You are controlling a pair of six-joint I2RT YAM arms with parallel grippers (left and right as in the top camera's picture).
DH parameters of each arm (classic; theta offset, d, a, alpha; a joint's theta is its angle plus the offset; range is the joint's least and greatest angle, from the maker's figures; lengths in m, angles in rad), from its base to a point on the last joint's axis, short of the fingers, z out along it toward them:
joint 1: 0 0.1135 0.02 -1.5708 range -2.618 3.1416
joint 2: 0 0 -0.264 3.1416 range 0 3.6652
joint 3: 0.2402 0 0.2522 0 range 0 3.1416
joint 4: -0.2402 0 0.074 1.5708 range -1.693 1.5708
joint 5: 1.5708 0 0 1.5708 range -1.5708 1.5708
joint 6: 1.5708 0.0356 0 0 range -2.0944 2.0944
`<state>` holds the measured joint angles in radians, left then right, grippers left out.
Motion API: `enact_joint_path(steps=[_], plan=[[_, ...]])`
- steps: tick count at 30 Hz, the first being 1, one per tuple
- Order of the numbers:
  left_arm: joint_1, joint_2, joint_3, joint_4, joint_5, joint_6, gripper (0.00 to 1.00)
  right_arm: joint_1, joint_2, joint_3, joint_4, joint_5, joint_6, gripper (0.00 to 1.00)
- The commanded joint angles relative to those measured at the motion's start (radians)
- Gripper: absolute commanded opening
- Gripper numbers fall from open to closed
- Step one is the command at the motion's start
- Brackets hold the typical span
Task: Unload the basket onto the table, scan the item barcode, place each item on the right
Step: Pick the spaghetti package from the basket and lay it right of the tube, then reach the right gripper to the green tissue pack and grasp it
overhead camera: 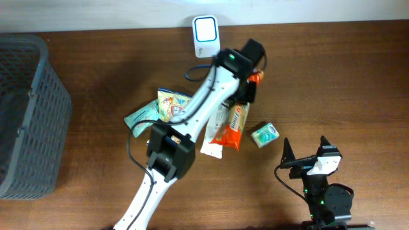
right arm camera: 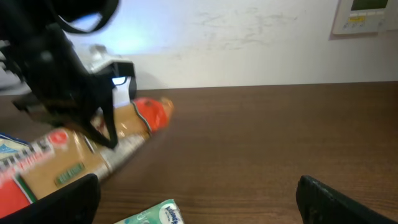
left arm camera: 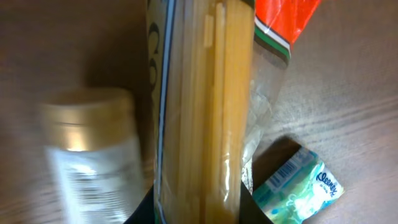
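Basket point(overhead camera: 29, 108) occupies frame left; scanner point(overhead camera: 205, 32) sits top centre; tissue pack point(overhead camera: 264, 134) lies just right of the spaghetti packet point(overhead camera: 235, 126).

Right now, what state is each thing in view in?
left gripper, shut on the spaghetti pack.
right gripper, open, holding nothing.
spaghetti pack, clamped in the left gripper.
scanner, screen lit.
tissue pack, lying on the table, untouched.
jar, gold lid on, blurred.
snack packets, lying flat.
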<state>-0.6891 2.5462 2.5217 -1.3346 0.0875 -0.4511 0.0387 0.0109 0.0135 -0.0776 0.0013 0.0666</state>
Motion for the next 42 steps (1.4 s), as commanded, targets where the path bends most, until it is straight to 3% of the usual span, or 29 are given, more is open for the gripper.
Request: enact_joint_path(steps=[1, 2, 3, 5, 7, 15, 22, 23, 27, 32, 37, 42], plan=[[-0.044, -0.019, -0.114, 0.052, -0.076, -0.113, 0.00, -0.006, -0.007, -0.008, -0.002, -0.002, -0.007, 0.99], [-0.043, -0.019, -0.160, 0.079, -0.077, -0.121, 0.00, -0.006, -0.007, -0.008, -0.002, -0.002, -0.007, 0.99], [-0.043, -0.019, -0.182, 0.087, -0.077, -0.121, 0.20, -0.006, -0.007, -0.008, -0.002, -0.002, -0.007, 0.99], [-0.043, -0.020, -0.182, 0.086, -0.077, -0.100, 0.74, -0.006, -0.007, -0.008, -0.002, -0.002, -0.007, 0.99], [-0.041, -0.028, -0.150, 0.064, -0.077, -0.011, 0.99, -0.006, -0.007, -0.008, -0.002, -0.002, -0.007, 0.99], [0.150, -0.256, 0.229, -0.171, -0.091, 0.171, 0.99, -0.006, -0.007, -0.008, -0.002, -0.002, -0.007, 0.99], [0.534, -0.467, 0.260, -0.331, -0.131, 0.185, 0.99, -0.006, -0.007, -0.008, -0.002, -0.002, -0.007, 0.99], [0.593, -0.473, 0.260, -0.338, -0.117, 0.219, 0.99, -0.006, -0.007, -0.008, -0.002, -0.002, -0.007, 0.99], [0.810, -0.475, 0.260, -0.328, 0.188, 0.630, 0.99, -0.006, -0.007, -0.008, 0.002, 0.005, -0.007, 0.99], [0.922, -0.475, 0.260, -0.298, 0.212, 0.674, 0.99, -0.006, -0.006, 0.000, 0.013, -0.197, 0.003, 0.99], [0.929, -0.474, 0.260, -0.272, 0.200, 0.674, 0.99, -0.006, 0.118, 0.196, -0.085, -0.269, 0.046, 0.99], [0.929, -0.474, 0.260, -0.276, 0.201, 0.674, 0.99, -0.006, 0.514, 0.598, -0.358, -0.357, 0.046, 0.99]])
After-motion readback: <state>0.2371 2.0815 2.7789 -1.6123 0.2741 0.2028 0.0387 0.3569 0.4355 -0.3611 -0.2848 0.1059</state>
